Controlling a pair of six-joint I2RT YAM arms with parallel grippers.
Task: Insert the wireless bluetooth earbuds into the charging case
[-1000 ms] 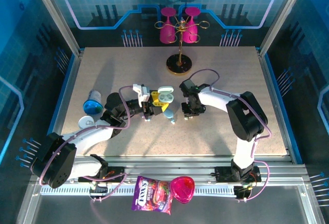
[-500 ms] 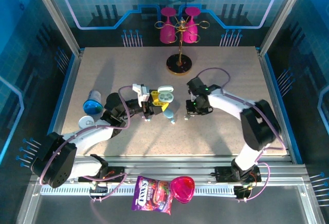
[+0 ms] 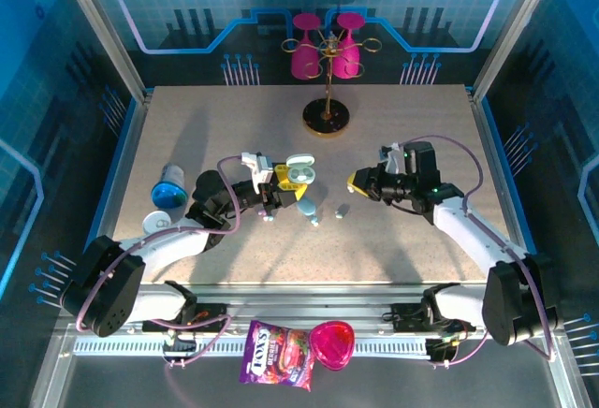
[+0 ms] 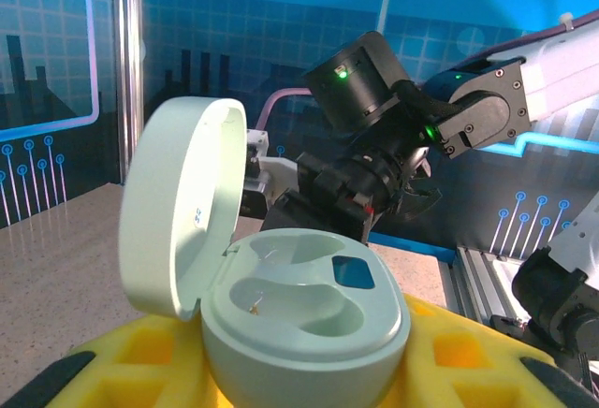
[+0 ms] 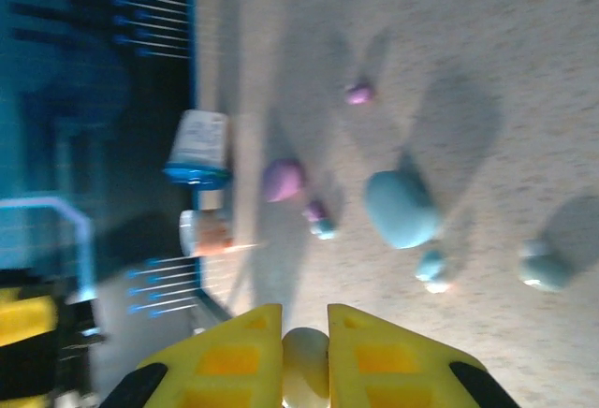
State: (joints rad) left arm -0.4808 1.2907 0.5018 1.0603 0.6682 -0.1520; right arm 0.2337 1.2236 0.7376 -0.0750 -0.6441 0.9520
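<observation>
Both grippers were clamped on something: the left gripper (image 3: 288, 186) gripped the open charging case (image 4: 299, 319), lid raised, just left of the table's middle. The right gripper (image 3: 357, 182) pinched a whitish earbud (image 5: 304, 363) a little to the right of the case. One loose earbud (image 3: 342, 211) lay on the table (image 3: 187, 127), slightly nearer, between the two grippers.
</observation>
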